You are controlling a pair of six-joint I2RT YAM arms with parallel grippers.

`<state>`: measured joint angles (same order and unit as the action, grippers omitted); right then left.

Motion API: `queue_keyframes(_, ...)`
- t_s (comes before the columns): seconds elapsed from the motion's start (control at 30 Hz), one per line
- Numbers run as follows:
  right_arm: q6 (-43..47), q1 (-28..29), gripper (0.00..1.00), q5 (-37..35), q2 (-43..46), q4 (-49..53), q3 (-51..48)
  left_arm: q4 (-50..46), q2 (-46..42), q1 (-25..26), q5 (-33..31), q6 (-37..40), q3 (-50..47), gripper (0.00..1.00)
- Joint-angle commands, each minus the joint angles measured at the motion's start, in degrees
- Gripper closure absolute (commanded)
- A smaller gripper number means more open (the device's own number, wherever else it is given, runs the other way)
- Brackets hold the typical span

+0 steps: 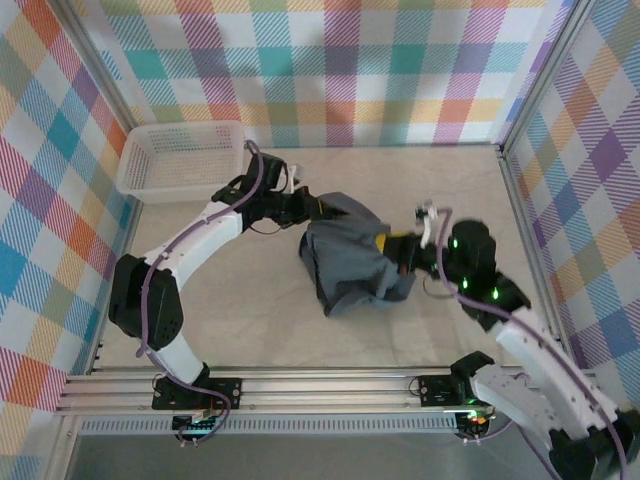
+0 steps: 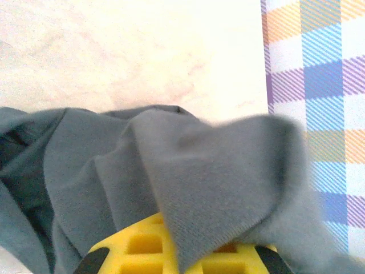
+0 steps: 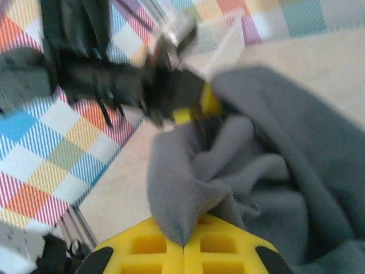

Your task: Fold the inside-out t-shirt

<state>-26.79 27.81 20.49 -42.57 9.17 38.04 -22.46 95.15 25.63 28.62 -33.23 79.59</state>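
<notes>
- Left gripper (image 1: pixel 312 208): we see it clenched on the inside-out t-shirt (image 1: pixel 345 262). In its wrist view a grey fold drapes over the yellow fingers (image 2: pixel 142 246) and runs down into the line where they meet.
- It sits to the right of the white mesh basket (image 1: pixel 130 168) and slightly nearer to us, at the shirt edge closest to the basket.
- Right gripper (image 1: pixel 393 250): also clamped on cloth. Its wrist view shows the yellow pads (image 3: pixel 228 251) pressed together, with a pointed tuck of grey fabric pinched in the seam.
- It is much further right of the basket, with the whole shirt between them, and grips the shirt edge farthest from the basket.
- The shirt is a bunched dark slate-grey bundle stretched between the two grippers. It is held up over the table (image 1: pixel 250 310), right of the basket and nearer to us, well apart from it.
- The cloth is rumpled with overlapping folds, and a lobe hangs toward the near edge. We cannot make out the sleeves or the tag.
- In the right wrist view, the left arm is a dark blur at the far end of the shirt, on the basket's side.
- The basket sits in the far-left corner against the plaid walls (image 1: pixel 330 60), and nothing touches it.
</notes>
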Motion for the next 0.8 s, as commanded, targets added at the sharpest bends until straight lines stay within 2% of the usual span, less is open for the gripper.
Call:
queue_keyframes(0.0,-7.16,3.48,1.00,2.44,2.83,1.61,-14.42,-0.91,-4.16,-0.75,-2.09,1.30,-1.76,1.00)
queue_keyframes(0.03,-8.04,4.77,0.97,4.26,2.07,4.09,-16.23,-0.80,-4.19,-0.77,-1.53,1.51,-2.73,1.00)
queue_keyframes(0.07,-7.83,5.27,0.87,5.83,1.20,5.78,-16.22,-0.38,-4.19,-0.75,-0.76,1.56,-3.74,1.00)
queue_keyframes(0.1,-6.51,5.49,0.69,8.16,-0.40,8.34,-14.73,0.30,-4.31,-0.67,0.14,1.49,-5.02,1.00)
queue_keyframes(0.13,-4.60,5.50,0.60,9.03,-1.64,11.09,-12.38,1.04,-4.36,-0.55,1.09,1.48,-6.29,1.00)
queue_keyframes(0.17,-2.65,5.50,0.52,8.04,-2.70,14.01,-9.61,1.61,-4.60,-0.42,1.55,1.50,-7.22,1.00)
queue_keyframes(0.2,-0.87,5.54,0.42,4.65,-3.93,17.32,-5.91,2.09,-4.78,-0.25,1.95,1.56,-8.12,1.00)
queue_keyframes(0.23,0.25,5.45,0.37,-0.85,-5.05,18.89,-2.62,2.30,-4.89,-0.08,2.41,1.59,-8.68,1.00)
queue_keyframes(0.33,5.63,5.41,0.36,-9.08,-10.92,14.40,3.86,2.12,-4.92,0.88,4.28,1.67,-7.92,1.00)
queue_keyframes(0.47,15.65,5.41,0.32,-12.08,-24.73,6.99,11.67,0.75,-5.23,2.46,4.47,2.30,-4.96,1.00)
queue_keyframes(0.6,18.70,5.47,0.31,-12.87,-38.10,3.59,19.11,-1.07,-5.53,2.60,4.06,2.34,-2.52,1.00)
queue_keyframes(0.7,17.51,5.50,0.35,-13.87,-45.43,2.52,23.28,-1.25,-6.75,2.65,3.11,1.86,-2.49,1.00)
queue_keyframes(0.73,16.65,5.52,0.40,-14.92,-47.16,1.61,23.92,-1.18,-7.14,2.62,3.17,1.73,-2.51,1.00)
queue_keyframes(0.77,15.97,5.42,0.49,-15.75,-48.24,1.27,24.49,-1.29,-7.38,2.65,3.05,1.69,-2.55,1.00)
